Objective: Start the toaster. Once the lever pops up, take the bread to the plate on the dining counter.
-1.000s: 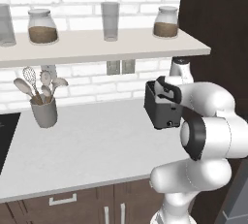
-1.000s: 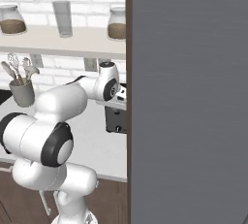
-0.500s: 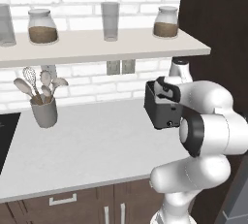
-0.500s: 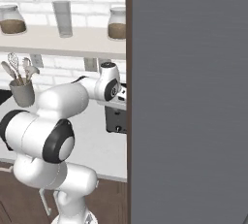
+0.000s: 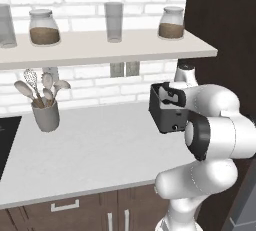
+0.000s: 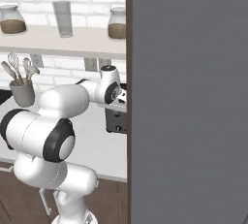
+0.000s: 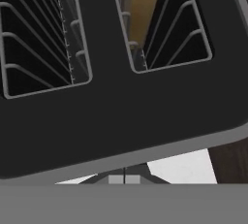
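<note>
Toaster (image 5: 169, 114) stood at the tabletop's (image 5: 95, 150) right end, beside the dark cabinet. Bread (image 7: 144, 5) sat down in 1 of 2 slots. Gripper (image 7: 124, 178) hung just over the toaster's edge, fingers pressed together on nothing, probably to push the lever.

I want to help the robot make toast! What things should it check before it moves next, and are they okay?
1. Bread sits in a slot of the toaster: ok.
2. Hand closed, holding nothing: ok.
3. Hand right above the toaster's end: ok.
4. Lever pushed down: cannot tell, it is hidden.
5. Toaster stands flat on the countertop: ok.
6. Plate ready for the bread: cannot tell.
</note>
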Motion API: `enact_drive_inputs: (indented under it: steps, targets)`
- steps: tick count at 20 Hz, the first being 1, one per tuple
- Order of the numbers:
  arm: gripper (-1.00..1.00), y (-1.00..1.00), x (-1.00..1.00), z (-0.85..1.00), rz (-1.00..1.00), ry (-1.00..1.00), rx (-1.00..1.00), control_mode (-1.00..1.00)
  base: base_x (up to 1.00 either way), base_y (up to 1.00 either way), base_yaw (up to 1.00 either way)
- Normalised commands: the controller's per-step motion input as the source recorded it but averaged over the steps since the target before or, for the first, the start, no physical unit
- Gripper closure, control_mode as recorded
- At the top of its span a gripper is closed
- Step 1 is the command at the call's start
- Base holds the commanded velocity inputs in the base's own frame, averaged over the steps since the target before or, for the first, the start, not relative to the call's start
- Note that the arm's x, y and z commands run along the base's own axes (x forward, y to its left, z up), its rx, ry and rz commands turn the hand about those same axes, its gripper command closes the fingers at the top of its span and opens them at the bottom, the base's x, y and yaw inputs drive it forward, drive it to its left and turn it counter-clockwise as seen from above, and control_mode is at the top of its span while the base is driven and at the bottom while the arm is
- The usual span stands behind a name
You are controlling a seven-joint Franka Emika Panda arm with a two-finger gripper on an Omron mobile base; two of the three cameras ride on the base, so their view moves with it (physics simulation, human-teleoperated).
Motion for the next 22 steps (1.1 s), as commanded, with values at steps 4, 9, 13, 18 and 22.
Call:
enact_drive_inputs:
  steps: [4, 9, 13, 18, 22]
  targets:
    - [1.0, -0.09, 0.0, -0.81, 0.01, 0.0, 0.0, -1.0, 0.0, 0.0, 0.0]
    - [1.0, -0.11, -0.05, -1.0, 0.04, 0.0, 0.0, -1.0, 0.0, 0.0, 0.0]
    - [1.0, -0.13, -0.12, -1.0, 0.06, -0.02, 0.0, -1.0, 0.0, 0.0, 0.0]
    - [1.0, -0.03, -0.28, -1.0, 0.06, -0.03, -0.03, -1.0, 0.0, 0.0, 0.0]
    - [1.0, 0.0, -0.25, -1.0, 0.1, 0.0, -0.09, -1.0, 0.0, 0.0, 0.0]
